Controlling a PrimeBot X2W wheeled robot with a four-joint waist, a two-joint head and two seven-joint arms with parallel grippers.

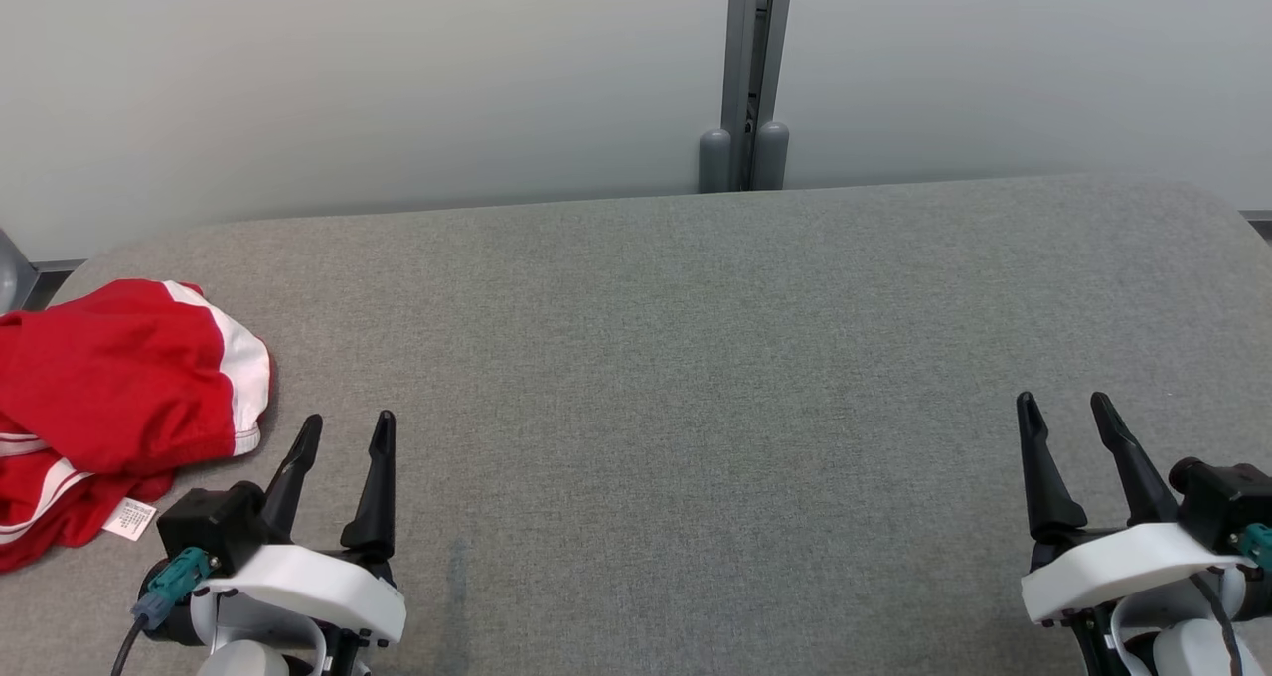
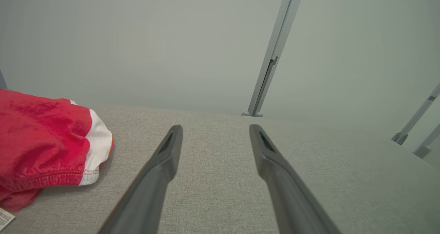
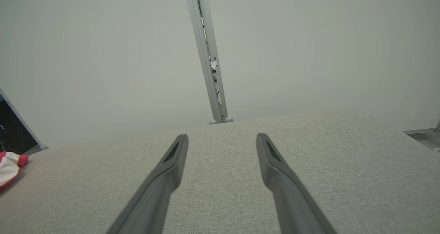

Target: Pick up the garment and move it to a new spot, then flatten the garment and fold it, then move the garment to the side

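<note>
The garment [image 1: 109, 398] is red with white stripes and a small white label, crumpled in a heap at the far left of the grey fabric table [image 1: 696, 358]. It also appears at the left of the left wrist view [image 2: 44, 144] and as a sliver at the left edge of the right wrist view [image 3: 8, 167]. My left gripper [image 1: 348, 427] stands open just right of the garment, apart from it, with nothing between its fingers. At the lower right my right gripper [image 1: 1068, 403] is open and empty, far from the garment.
A pale wall panel runs behind the table, with a grey upright post [image 1: 750, 80] at its middle. The table's far edge curves down at both back corners. Broad bare grey cloth lies between the two grippers.
</note>
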